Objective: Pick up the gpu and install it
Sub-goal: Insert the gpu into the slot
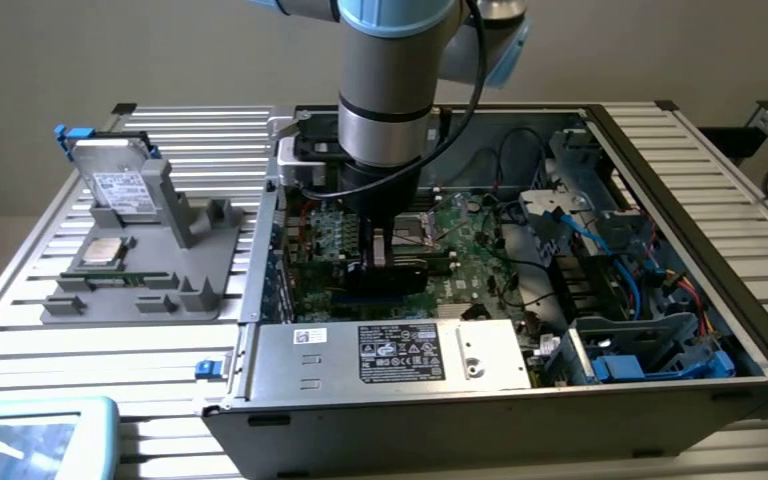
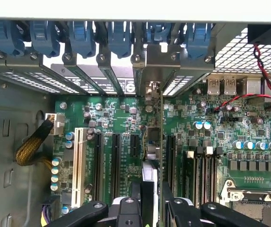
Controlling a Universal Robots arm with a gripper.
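On the exterior view's left, passing over the grey parts tray [image 1: 157, 300] with the silver hard drive [image 1: 120, 188] propped on it, well apart from the action. Moving across into the open computer case [image 1: 491, 430], reaching straight down over the motherboard [image 1: 471, 235]. Clamping the gpu [image 2: 153, 142] edge-on in the gripper [image 2: 149, 208], fingers closed partway onto the card rather than standing wide. Holding it upright among the black expansion slots [image 2: 115, 161], aiming the bracket end toward the rear openings under the blue latches [image 2: 121, 35]. Not telling from here whether already sitting in a slot or hanging just above one.

Weighing the risks now:
- Landing the card's edge on a slot wall instead of in the groove, if sitting slightly off line.
- Jamming the bracket against the rear frame, if coming in tilted.
- Twisting the card in the grip under any push, and pressing on board parts just beside it.

Sliding on to the exterior view's right, noting the blue cables [image 1: 631, 265] lying apart from the gripper, so rating a snag there as the lesser worry.
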